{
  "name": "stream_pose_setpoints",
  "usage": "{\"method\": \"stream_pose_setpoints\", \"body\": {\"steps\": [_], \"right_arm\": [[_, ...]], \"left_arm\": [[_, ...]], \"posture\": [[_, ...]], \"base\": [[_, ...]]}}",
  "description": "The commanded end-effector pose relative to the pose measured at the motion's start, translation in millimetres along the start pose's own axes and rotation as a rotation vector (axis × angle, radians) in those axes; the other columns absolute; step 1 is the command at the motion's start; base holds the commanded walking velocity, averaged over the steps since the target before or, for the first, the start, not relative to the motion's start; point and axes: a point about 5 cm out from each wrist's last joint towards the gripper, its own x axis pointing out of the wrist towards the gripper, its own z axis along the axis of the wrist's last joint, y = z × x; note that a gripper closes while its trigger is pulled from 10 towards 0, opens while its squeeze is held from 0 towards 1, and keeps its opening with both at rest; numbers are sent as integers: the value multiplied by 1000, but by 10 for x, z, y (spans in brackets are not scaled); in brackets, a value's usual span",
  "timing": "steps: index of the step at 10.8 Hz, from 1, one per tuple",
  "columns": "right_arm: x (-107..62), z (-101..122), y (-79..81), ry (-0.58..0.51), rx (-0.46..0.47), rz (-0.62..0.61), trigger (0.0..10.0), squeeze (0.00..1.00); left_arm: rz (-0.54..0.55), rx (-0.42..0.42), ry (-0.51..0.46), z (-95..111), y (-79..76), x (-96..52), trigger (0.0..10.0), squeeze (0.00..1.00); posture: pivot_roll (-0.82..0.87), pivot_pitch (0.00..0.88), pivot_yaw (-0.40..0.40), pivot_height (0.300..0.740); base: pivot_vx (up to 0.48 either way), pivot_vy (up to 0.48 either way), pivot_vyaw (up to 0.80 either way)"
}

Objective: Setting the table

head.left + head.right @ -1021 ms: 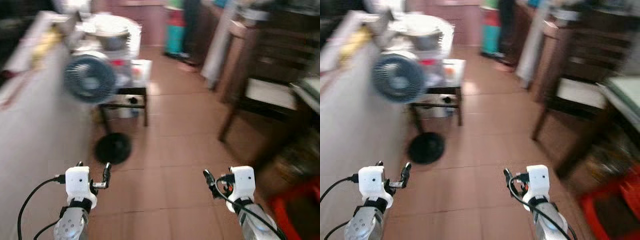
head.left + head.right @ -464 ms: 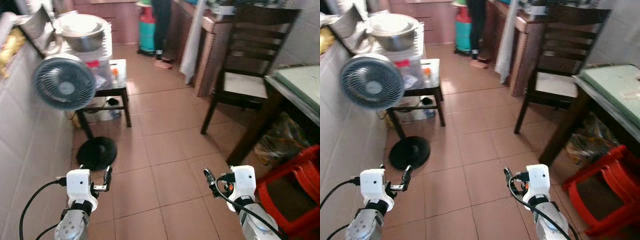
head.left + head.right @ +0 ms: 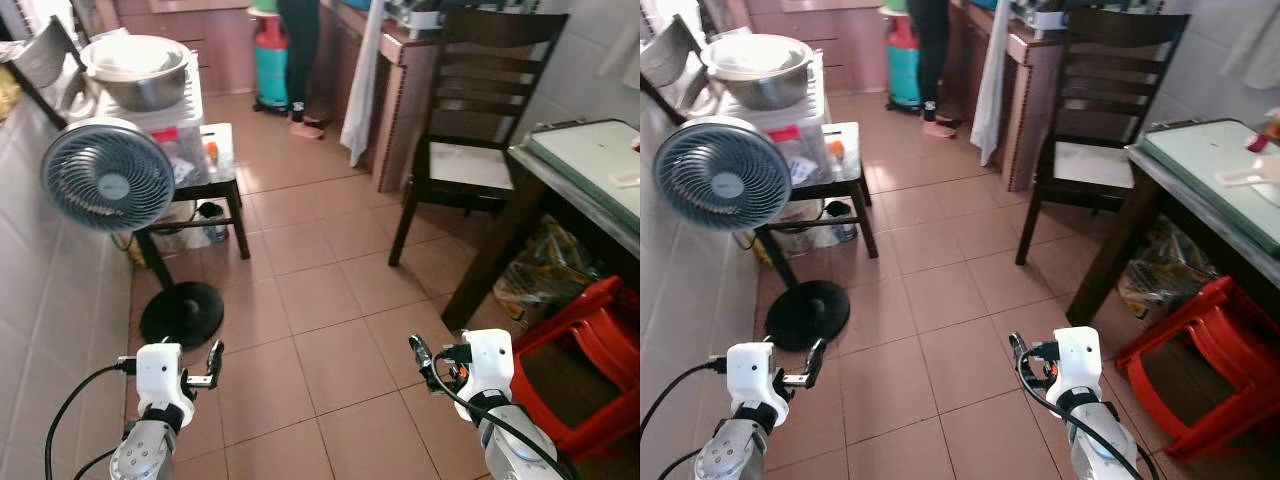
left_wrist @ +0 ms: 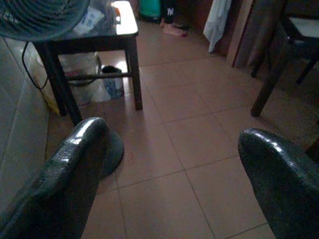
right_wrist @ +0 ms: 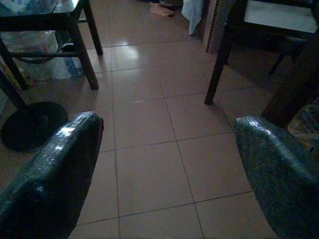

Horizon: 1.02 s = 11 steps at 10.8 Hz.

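The dining table [image 3: 588, 166], green-topped on dark legs, stands at the right edge; a white scoop-like item [image 3: 1248, 177] lies on it. A dark wooden chair [image 3: 482, 118] is at its far end. My left gripper [image 3: 190, 358] and right gripper [image 3: 440, 356] are both held low in front of me over the tiled floor, well short of the table. In the left wrist view the left gripper [image 4: 169, 164] is open with only floor between its fingers. The right gripper [image 5: 164, 154] stands the same way in the right wrist view, open and empty.
A standing fan [image 3: 108, 176] and a small black side table [image 3: 215, 182] line the tiled wall on the left. A metal bowl [image 3: 140, 70] sits on plastic boxes behind them. A red stool [image 3: 575, 350] and bags [image 3: 545, 275] are by the table. A person's legs [image 3: 300, 60] stand far back.
The camera has swung right and the blur has cleared, bringing more of the green-topped table and red stool into view. Both grippers keep the same open pose.
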Motion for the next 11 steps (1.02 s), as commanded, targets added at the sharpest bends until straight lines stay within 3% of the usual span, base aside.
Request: {"method": "stream_pose_setpoints", "body": {"steps": [1, 7, 10, 11], "right_arm": [[9, 40, 22, -11, 0, 5, 10000, 0], [9, 13, 103, -28, 8, 16, 10000, 0], [0, 5, 145, -31, -2, 39, 10000, 0], [13, 8, 145, -32, -1, 39, 10000, 0]], "left_arm": [[3, 0, -4, -17, 40, 1, 10000, 0], [5, 23, -23, -44, 100, 6, 10000, 0], [2, 43, -75, 79, 51, 11, 10000, 0], [-1, 51, -120, 242, -9, 18, 10000, 0]], "posture": [[-104, 77, 15, 740], [-86, 102, 42, 740], [-86, 111, 45, 740], [-86, 112, 45, 740]], "base": [[0, 0, -800], [0, 0, -98], [0, 0, 0], [0, 0, 0]]}}
